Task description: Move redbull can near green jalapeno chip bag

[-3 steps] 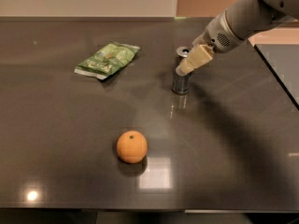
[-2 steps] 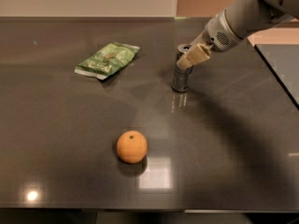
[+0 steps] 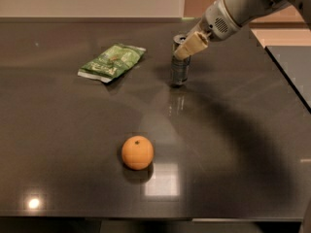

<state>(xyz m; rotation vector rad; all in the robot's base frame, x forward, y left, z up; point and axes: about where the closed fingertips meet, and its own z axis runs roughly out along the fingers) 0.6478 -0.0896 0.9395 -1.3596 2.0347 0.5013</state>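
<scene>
The redbull can (image 3: 179, 69) is held upright just above the dark table, right of centre at the back. My gripper (image 3: 181, 51) comes in from the upper right and is shut on the can's upper part; one cream finger (image 3: 190, 44) lies across its front, the other is hidden behind the can. The green jalapeno chip bag (image 3: 112, 61) lies flat to the left of the can, with a gap of about a third of the bag's width between them.
An orange (image 3: 137, 152) sits on the table nearer the front, below and left of the can. The dark table (image 3: 233, 144) ends at its right edge (image 3: 286, 76), with a lower dark surface beyond.
My gripper has closed around the can's top, and the can has shifted a little to the left and back, toward the chip bag. The bag and the orange have not moved.
</scene>
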